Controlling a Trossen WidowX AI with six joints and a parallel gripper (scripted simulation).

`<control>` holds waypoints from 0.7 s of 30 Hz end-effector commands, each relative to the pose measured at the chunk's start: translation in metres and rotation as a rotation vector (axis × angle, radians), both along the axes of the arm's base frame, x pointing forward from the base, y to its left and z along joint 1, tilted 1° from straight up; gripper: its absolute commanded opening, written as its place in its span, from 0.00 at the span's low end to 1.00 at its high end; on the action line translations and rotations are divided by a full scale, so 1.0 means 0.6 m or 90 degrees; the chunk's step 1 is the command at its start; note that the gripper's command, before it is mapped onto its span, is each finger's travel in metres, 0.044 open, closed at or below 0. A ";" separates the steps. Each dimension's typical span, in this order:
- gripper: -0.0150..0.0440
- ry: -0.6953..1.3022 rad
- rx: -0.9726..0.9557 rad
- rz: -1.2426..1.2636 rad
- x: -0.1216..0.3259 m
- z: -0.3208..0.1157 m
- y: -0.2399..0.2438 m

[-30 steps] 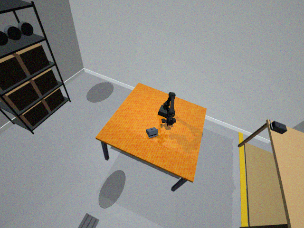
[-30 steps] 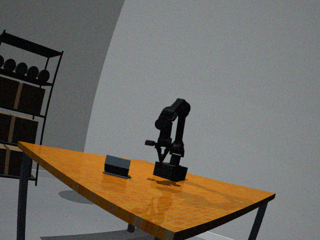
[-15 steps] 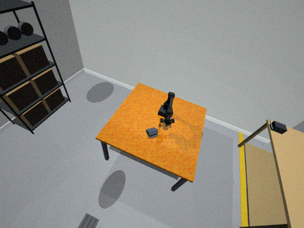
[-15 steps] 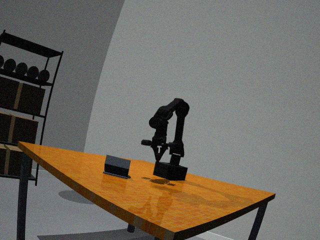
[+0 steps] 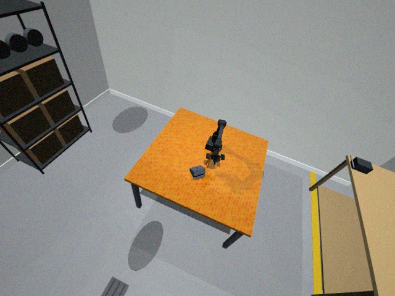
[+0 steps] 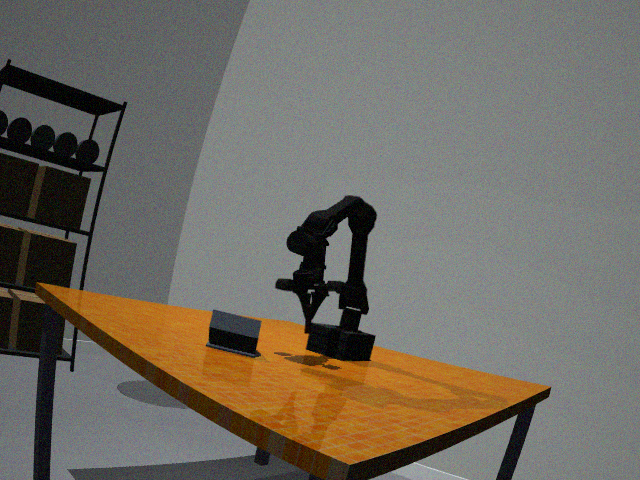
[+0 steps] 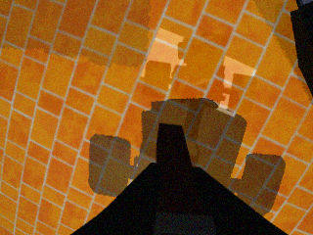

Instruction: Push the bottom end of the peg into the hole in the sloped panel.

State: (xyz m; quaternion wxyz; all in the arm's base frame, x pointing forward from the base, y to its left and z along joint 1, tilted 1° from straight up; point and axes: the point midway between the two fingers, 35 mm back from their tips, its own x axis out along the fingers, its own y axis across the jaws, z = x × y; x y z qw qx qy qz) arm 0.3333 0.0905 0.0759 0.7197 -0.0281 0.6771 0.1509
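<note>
My gripper (image 6: 310, 312) (image 7: 174, 168) is shut on the peg (image 7: 171, 139), a dark piece that sticks out past the fingertips. In the exterior view the fingers point down above the table, and the held peg cannot be told well from them. The grey sloped panel (image 5: 197, 170) (image 6: 234, 331) stands apart from the gripper, to its left in the top and exterior views. A dark part of the panel (image 7: 305, 49) shows at the top right edge of the wrist view. A faint mark is on its upper face in the top view; the hole's shape cannot be told.
The orange tiled table (image 5: 168, 153) (image 6: 155, 330) carries the arm's dark base (image 6: 338, 342) behind the gripper. Shadows of the arm fall on the table. A shelf rack (image 5: 65, 66) (image 6: 98, 206) stands off the table at the left, and a wooden bench (image 5: 341, 235) at the right.
</note>
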 end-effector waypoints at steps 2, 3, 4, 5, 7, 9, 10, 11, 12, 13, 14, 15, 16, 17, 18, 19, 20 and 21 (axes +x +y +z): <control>0.25 0.000 0.012 -0.024 0.006 0.001 -0.009; 0.25 0.000 0.014 -0.029 0.007 0.001 -0.011; 0.25 0.000 0.016 -0.033 0.009 0.001 -0.013; 0.25 0.000 0.019 -0.038 0.010 0.002 -0.015; 0.25 0.000 0.023 -0.047 0.012 0.002 -0.018; 0.25 0.000 0.027 -0.057 0.014 0.003 -0.023; 0.25 0.000 0.029 -0.061 0.015 0.003 -0.025; 0.25 0.000 0.031 -0.066 0.016 0.003 -0.027; 0.25 0.000 0.033 -0.071 0.017 0.003 -0.029; 0.25 0.000 0.036 -0.075 0.018 0.004 -0.031; 0.25 0.000 0.038 -0.080 0.019 0.004 -0.033; 0.25 0.000 0.040 -0.085 0.020 0.004 -0.035; 0.25 0.000 0.042 -0.089 0.021 0.004 -0.037; 0.25 0.000 0.044 -0.094 0.022 0.005 -0.039; 0.25 0.000 0.046 -0.099 0.023 0.005 -0.041; 0.25 -0.001 0.048 -0.103 0.025 0.005 -0.043; 0.25 -0.001 0.050 -0.108 0.026 0.005 -0.045; 0.25 -0.001 0.053 -0.112 0.027 0.006 -0.047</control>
